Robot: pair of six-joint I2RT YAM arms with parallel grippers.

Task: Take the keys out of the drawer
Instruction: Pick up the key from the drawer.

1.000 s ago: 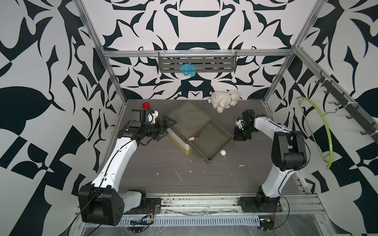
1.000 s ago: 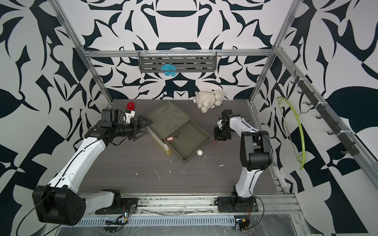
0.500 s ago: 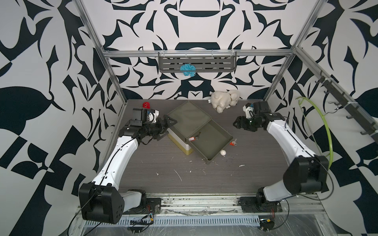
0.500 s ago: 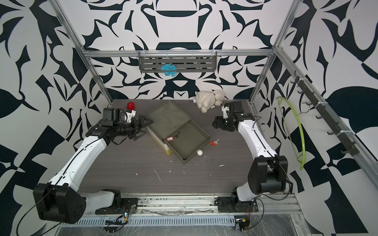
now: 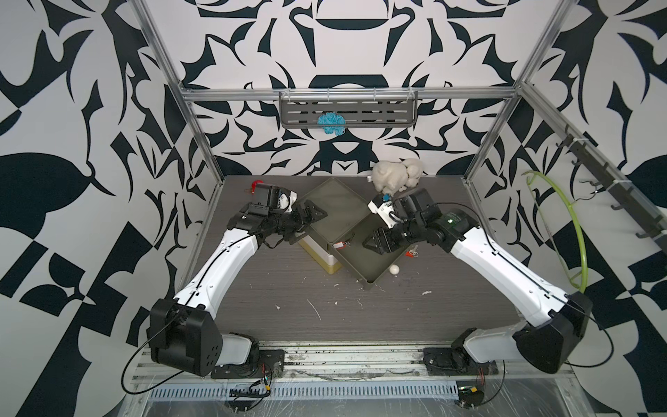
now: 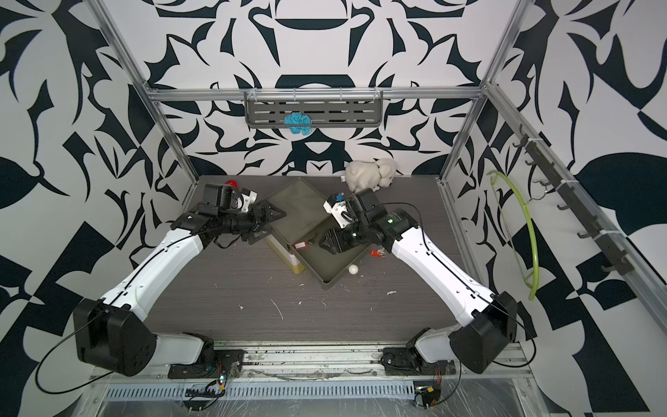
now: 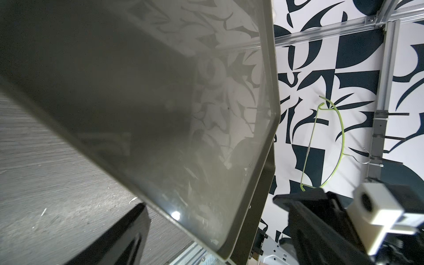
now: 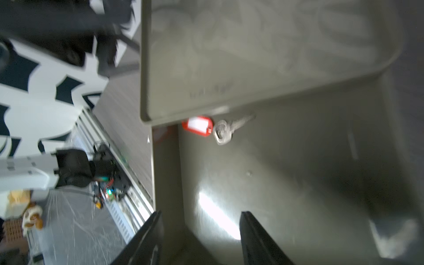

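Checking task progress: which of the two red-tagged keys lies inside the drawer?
The red-tagged key at the inner end of the drawer, beside the cabinet, ahead of the open right gripper. The other red-tagged key lies on the table outside the drawer.

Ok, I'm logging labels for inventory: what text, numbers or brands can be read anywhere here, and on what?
Nothing here is legible.
Key tag, white insert: no writing can be made out.
Cabinet, faint marking on its top in the right wrist view: too blurred to read.
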